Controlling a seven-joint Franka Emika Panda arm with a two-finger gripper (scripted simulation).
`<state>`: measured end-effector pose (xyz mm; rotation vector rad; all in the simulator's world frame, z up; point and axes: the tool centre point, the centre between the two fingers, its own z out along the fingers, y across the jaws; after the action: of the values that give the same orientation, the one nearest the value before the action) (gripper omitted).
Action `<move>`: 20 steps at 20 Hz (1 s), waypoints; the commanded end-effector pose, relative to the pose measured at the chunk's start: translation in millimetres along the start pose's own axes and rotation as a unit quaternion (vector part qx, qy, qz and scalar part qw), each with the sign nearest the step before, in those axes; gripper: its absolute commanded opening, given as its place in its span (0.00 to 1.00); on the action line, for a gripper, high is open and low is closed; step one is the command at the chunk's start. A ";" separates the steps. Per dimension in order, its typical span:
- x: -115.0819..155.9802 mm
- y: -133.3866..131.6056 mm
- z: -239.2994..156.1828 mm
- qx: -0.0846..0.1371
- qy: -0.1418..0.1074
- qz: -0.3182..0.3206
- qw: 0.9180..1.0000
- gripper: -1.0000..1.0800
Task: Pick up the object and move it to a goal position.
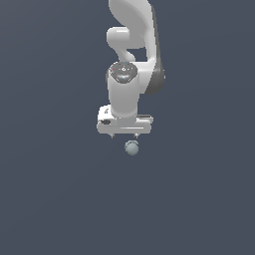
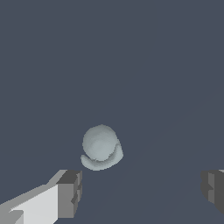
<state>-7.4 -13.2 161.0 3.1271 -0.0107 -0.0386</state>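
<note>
Jaws stand wide apart on the white gripper (image 1: 124, 135), hanging above the dark floor (image 1: 50, 199). Ball (image 2: 101, 147) rests on the floor, nearer one finger (image 2: 70, 194), untouched. Approach step, likely; next calls for centring, descending, then closing.

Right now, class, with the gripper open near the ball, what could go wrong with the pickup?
1. In the wrist view the ball lies off-centre, nearer one finger, so closing might nudge it aside.
2. It is round and smooth, so it may roll or squirt out.
3. The gripper appears above it; closing before descending would likely miss.
</note>
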 end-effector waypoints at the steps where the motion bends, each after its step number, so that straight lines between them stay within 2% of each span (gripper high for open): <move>1: 0.0 0.0 0.0 0.000 0.000 0.000 1.000 0.96; 12: -0.5 5.8 -1.5 0.001 0.006 0.027 1.000 0.96; 20: -0.7 3.0 3.3 0.001 0.006 0.015 1.000 0.96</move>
<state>-7.9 -17.4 159.8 3.1270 -0.0703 -0.0185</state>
